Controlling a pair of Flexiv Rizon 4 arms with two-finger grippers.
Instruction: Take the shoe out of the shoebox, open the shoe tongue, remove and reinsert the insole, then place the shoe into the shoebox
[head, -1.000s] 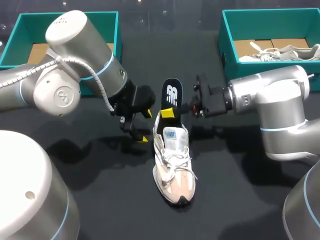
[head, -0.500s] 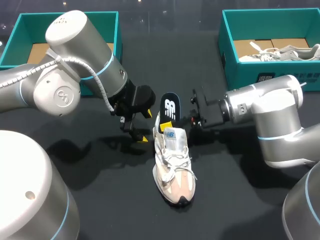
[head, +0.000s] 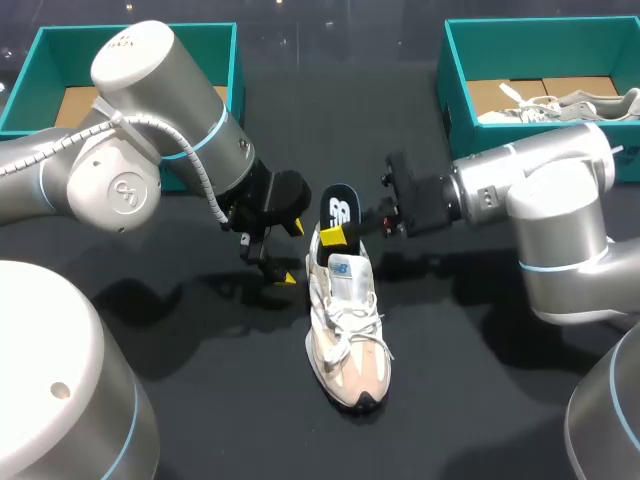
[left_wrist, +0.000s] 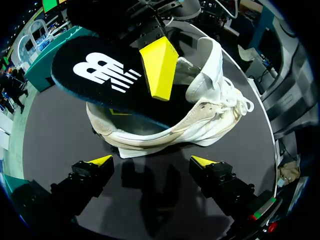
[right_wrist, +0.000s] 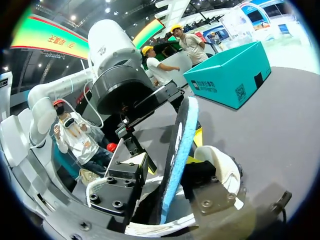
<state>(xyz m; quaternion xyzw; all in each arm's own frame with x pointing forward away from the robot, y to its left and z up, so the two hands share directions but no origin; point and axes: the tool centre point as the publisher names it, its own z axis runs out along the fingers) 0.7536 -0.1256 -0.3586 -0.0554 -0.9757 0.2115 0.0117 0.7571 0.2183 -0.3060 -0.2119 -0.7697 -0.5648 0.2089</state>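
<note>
Here the chief risk, I judge, is that the insole (head: 339, 208) buckles or snags on the heel collar of the shoe (head: 347, 325) instead of sliding in flat. Only one arm guides it and nothing steadies the shoe. A hard push could also skid the shoe across the table (head: 200, 400) or tip it over.

To the shoe's left, beside its heel, the left jaws stand apart and empty. In the left wrist view the shoe lies just ahead of them, not between them, so they brace nothing.

The shoe stands upright on its sole. The insole rises tilted out of the heel opening, with its front end down inside the shoe and its heel end in the air.

From the shoe's right, the right jaws are closing, still partly open, around the insole just above the collar. One yellow finger (left_wrist: 159, 67) is over its printed face and the other shows beneath it.

Well to the shoe's right stands a teal shoebox (head: 470, 140).
</note>
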